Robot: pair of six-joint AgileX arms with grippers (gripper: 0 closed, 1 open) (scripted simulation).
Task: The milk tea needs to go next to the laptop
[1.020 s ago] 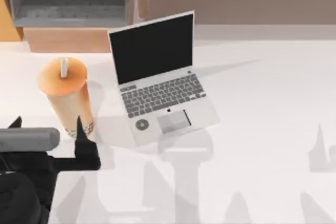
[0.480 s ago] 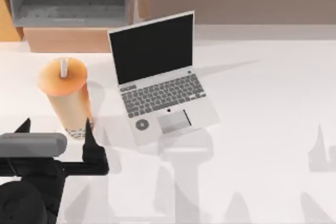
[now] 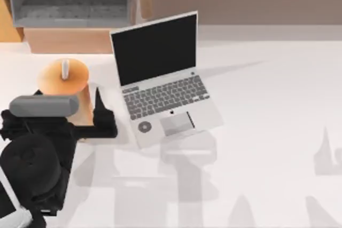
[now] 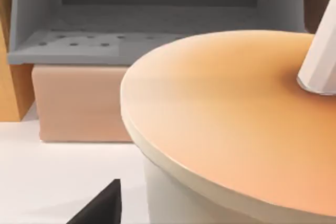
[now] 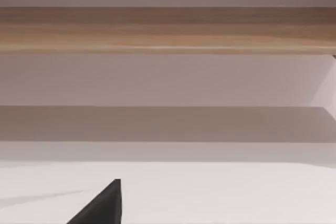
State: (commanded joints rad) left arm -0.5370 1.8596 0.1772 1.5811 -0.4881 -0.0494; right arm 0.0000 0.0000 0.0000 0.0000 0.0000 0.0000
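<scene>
From above, our left gripper sits at the milk tea, its two dark fingers spread apart with one finger standing on the cup's right flank and the other mostly hidden behind the grey wrist housing on the cup's left; whether either finger actually touches the cup wall we cannot tell. The milk tea stands upright on the white table, at its left side, with its orange lid and short white straw facing up. The laptop lies open just to the cup's right, black screen tilted back, keyboard and trackpad toward us, a narrow strip of bare table between the two. In our left wrist view the orange lid of the cup looms very close, the straw at the edge, and a grey open bin sits behind on a tan block. Our right arm is parked; its wrist view looks across bare table toward a wooden ledge, with one dark fingertip in the corner.
</scene>
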